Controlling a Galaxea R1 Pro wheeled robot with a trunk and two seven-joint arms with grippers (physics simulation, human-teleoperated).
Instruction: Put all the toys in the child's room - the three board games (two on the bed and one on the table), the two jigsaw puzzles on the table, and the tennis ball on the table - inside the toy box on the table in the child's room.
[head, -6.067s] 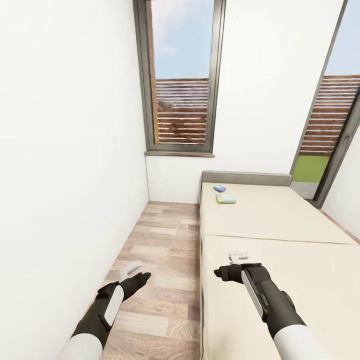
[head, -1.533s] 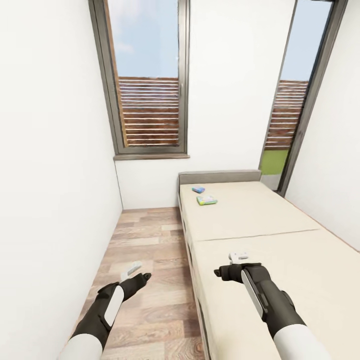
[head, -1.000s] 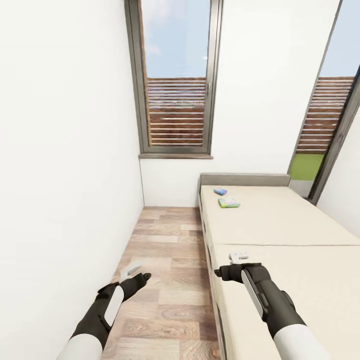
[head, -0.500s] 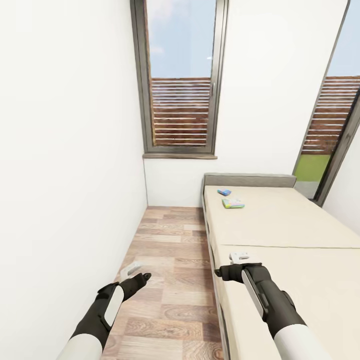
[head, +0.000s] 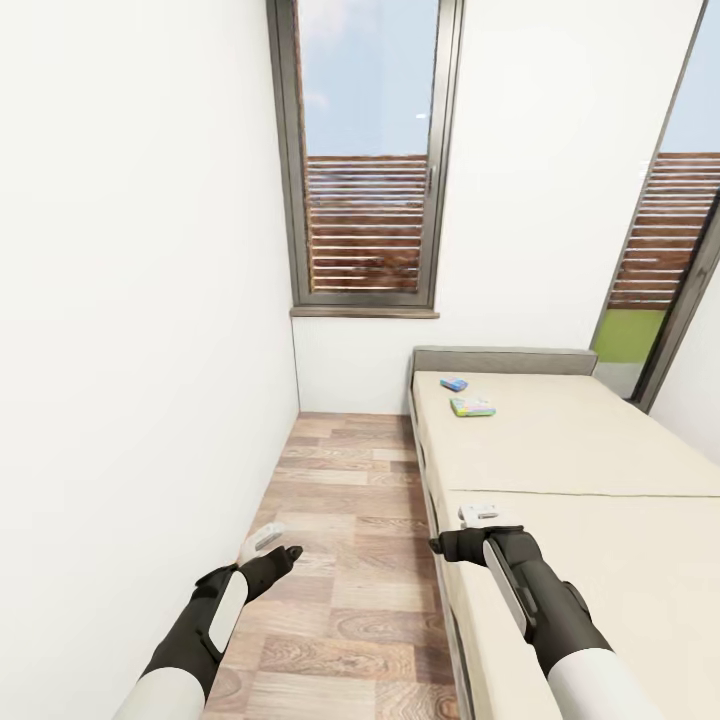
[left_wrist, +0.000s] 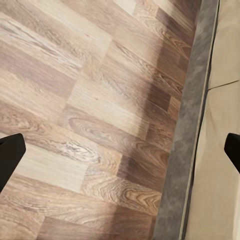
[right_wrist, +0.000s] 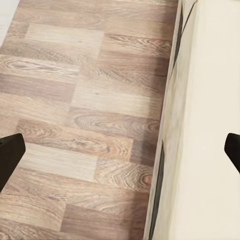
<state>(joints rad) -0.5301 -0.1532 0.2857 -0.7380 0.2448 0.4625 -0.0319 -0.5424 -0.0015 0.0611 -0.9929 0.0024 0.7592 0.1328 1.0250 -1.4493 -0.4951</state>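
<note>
Two board games lie on the bed (head: 560, 450) near its grey headboard: a small blue one (head: 454, 384) and a pale green-edged one (head: 472, 407) just in front of it. Both are far ahead of my arms. My left gripper (head: 275, 545) hangs open over the wood floor, with the bed's dark frame (left_wrist: 185, 150) beside it. My right gripper (head: 462, 530) is open and empty above the bed's near left edge, over the beige mattress (right_wrist: 205, 125). The fingertips (left_wrist: 10, 155) stand wide apart in both wrist views. The table, toy box, jigsaw puzzles and tennis ball are out of view.
A narrow strip of wood floor (head: 340, 520) runs between the white wall (head: 130, 350) on the left and the bed. A tall window (head: 365, 160) stands at the far end. A glass door (head: 660, 270) is at the far right.
The whole picture has shifted as the camera turned and moved; the bed and games sit slightly further right than half a second ago. Both arms hold the same pose, grippers still open.
</note>
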